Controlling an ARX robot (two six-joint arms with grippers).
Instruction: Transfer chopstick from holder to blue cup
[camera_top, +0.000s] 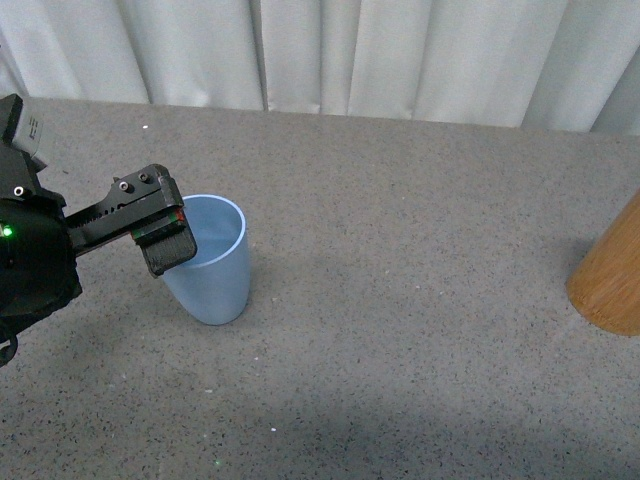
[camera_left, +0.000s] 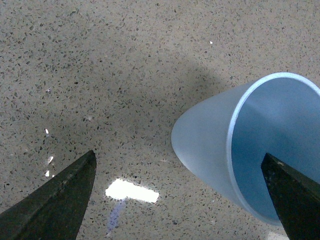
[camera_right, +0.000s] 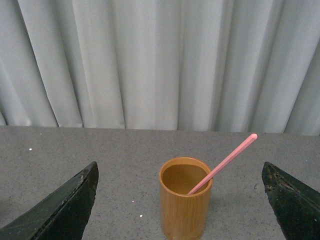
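Note:
The blue cup (camera_top: 215, 265) stands upright on the grey speckled table, left of centre, and looks empty. My left gripper (camera_top: 165, 240) is open and hovers at the cup's left rim. In the left wrist view the cup (camera_left: 215, 145) lies between the open left gripper (camera_left: 178, 155), with one finger (camera_left: 295, 200) over its mouth. The holder (camera_top: 612, 275) shows only partly at the right edge of the front view. In the right wrist view the holder (camera_right: 183, 215) stands ahead of my open right gripper (camera_right: 180, 165), and one salmon-red chopstick (camera_right: 225, 162) leans out of it.
A white curtain (camera_top: 330, 50) hangs along the table's far edge (camera_top: 330, 115). Bare grey tabletop (camera_top: 420, 300) lies between the cup and the holder.

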